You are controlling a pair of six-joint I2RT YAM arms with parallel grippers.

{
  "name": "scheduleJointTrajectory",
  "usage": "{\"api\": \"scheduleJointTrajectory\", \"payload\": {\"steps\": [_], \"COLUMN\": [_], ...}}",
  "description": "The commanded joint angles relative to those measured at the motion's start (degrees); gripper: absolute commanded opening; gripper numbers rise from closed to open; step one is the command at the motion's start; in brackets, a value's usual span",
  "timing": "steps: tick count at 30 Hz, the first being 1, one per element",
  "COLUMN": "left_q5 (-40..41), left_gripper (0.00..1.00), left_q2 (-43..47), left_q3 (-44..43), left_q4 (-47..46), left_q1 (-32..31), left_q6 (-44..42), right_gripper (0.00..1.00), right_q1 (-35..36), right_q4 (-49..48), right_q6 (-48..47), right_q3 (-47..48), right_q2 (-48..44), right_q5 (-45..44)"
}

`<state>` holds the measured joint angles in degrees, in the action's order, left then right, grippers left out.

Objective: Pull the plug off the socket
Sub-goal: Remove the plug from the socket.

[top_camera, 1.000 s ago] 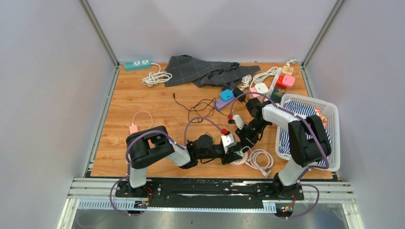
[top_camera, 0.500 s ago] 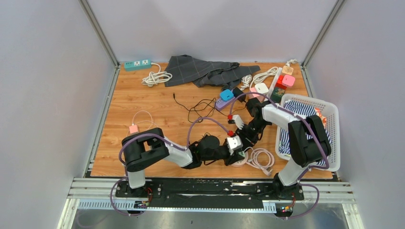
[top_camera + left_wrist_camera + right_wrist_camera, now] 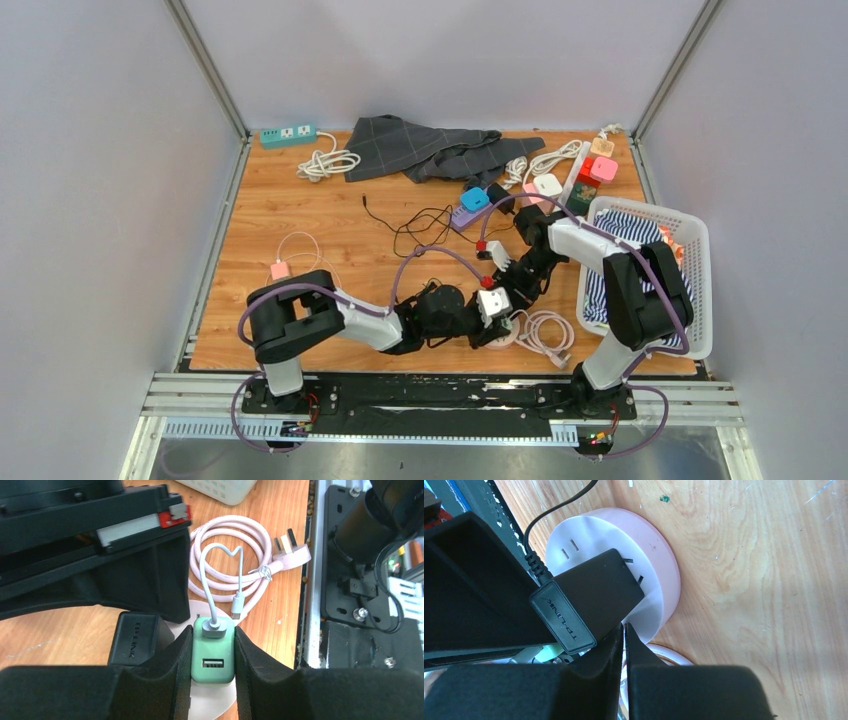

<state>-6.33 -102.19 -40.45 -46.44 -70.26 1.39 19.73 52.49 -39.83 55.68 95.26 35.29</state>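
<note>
A green USB charger plug (image 3: pixel 214 652) with a grey cable in its top sits in the round white and pink socket (image 3: pixel 207 702). My left gripper (image 3: pixel 213 647) is shut on it, one black finger (image 3: pixel 172 662) pressed to each side. A black adapter (image 3: pixel 134 637) is plugged in beside it. In the right wrist view the same socket (image 3: pixel 659 550) and black adapter (image 3: pixel 589 592) show. My right gripper (image 3: pixel 625 630) is shut and empty, its tips at the socket's rim. From above, both grippers meet at the socket (image 3: pixel 503 335), near the table's front edge.
A coiled pink cable (image 3: pixel 250 555) with a three-pin plug lies just right of the socket. A white basket (image 3: pixel 690 240) of cloth stands at the right. Farther back are a grey cloth (image 3: pixel 430 148), a teal power strip (image 3: pixel 288 132), loose black wires and several coloured chargers.
My left arm has turned its gripper a little, staying at the socket. The right arm has stayed put.
</note>
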Motion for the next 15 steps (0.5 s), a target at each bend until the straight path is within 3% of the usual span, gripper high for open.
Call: {"api": "scheduleJointTrajectory", "payload": {"steps": [1, 3, 8, 13, 15], "left_q5": [-3.2, -0.7, 12.9, 13.5, 13.4], "left_gripper": [0.00, 0.00, 0.00, 0.00, 0.00], "left_q2": [1.6, 2.4, 3.9, 4.0, 3.6], "left_q3": [-3.4, -3.7, -1.5, -1.6, -4.5], "left_q4": [-1.6, -1.6, -1.2, 0.2, 5.6], "left_q1": [4.6, 3.6, -1.2, -1.3, -1.4], "left_q6": [6.7, 4.0, -12.3, -12.6, -11.8], "right_gripper": [0.08, 0.08, 0.08, 0.08, 0.08], "right_q1": [1.1, 1.1, 1.1, 1.1, 1.1], "right_q4": [-7.3, -7.3, -7.3, -7.3, -7.4], "right_q6": [-3.8, -3.8, -3.8, -3.8, -3.9], "right_q3": [-4.9, -4.8, -4.6, -4.5, -4.7], "right_q2": [4.9, 5.0, 5.1, 5.1, 5.0], "right_q5": [-18.2, -18.2, -18.1, -18.0, -18.1]}}
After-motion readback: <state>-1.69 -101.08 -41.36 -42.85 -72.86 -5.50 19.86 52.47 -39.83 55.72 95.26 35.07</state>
